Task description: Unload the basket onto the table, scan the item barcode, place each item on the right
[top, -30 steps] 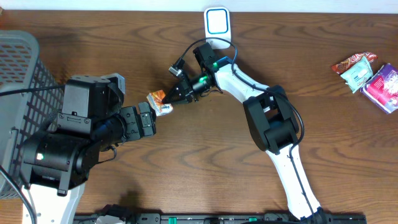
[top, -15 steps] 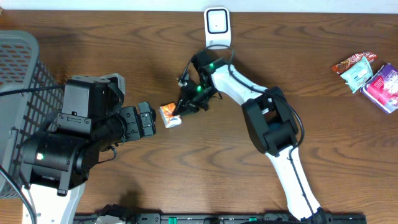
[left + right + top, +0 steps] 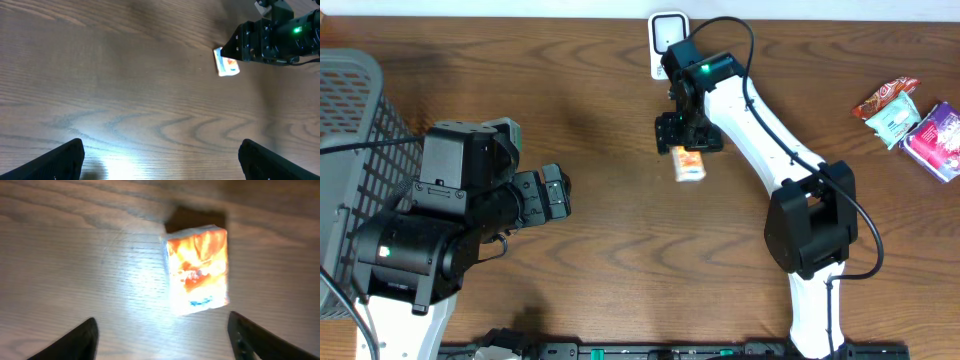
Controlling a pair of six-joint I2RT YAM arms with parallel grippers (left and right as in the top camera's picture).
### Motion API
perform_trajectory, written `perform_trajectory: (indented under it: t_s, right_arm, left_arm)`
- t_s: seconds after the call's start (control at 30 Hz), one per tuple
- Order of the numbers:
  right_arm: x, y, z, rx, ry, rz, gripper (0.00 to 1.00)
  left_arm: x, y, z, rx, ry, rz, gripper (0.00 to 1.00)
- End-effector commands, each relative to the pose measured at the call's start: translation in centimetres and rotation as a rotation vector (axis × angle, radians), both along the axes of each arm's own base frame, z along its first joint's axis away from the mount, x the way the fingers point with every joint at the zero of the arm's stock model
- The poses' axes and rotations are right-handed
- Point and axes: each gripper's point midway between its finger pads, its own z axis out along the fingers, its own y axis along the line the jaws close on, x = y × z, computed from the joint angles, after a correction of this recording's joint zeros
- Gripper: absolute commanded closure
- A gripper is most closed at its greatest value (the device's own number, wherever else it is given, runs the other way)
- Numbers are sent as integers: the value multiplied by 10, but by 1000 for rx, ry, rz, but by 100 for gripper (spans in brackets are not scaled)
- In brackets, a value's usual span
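Half the scanner [image 3: 660, 30] behind right arm [image 3: 760, 110]

R wrist view blurry, glare on packet [image 3: 196, 270]; overhead sharp.

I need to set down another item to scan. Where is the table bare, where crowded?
The wooden table is bare between the left tool and the small orange packet, and between the white right arm and the colourful snack packets. Crowded: around the white scanner and right tool, and by the grey mesh basket.
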Motion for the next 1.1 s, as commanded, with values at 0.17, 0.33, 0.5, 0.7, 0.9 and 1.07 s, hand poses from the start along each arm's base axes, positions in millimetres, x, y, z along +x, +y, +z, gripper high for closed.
perform_trajectory:
  t_s: [0.17, 0.33, 0.5, 0.7, 0.9, 1.07]
  right_arm:
    - [3, -2, 1, -64, -50, 37, 21]
    - [0, -6, -8, -148, -58, 122, 36]
    - [-15, -8, -31, -216, -22, 288, 35]
    - [-12, -40, -60, -402, -66, 293, 30]
    - [-15, -45, -89, -381, -76, 278, 66]
    - [-24, -19, -89, -225, -27, 279, 99]
  left_arm:
    - [0, 1, 0, 10, -2, -5, 2]
    - [0, 1, 0, 10, -2, -5, 2]
    - [0, 1, 0, 10, -2, -5, 2]
    - [0, 1, 0, 10, -2, -5, 2]
    - [0, 1, 0, 10, -2, -5, 2]
    - [0, 1, 0, 10, -2, -5, 2]
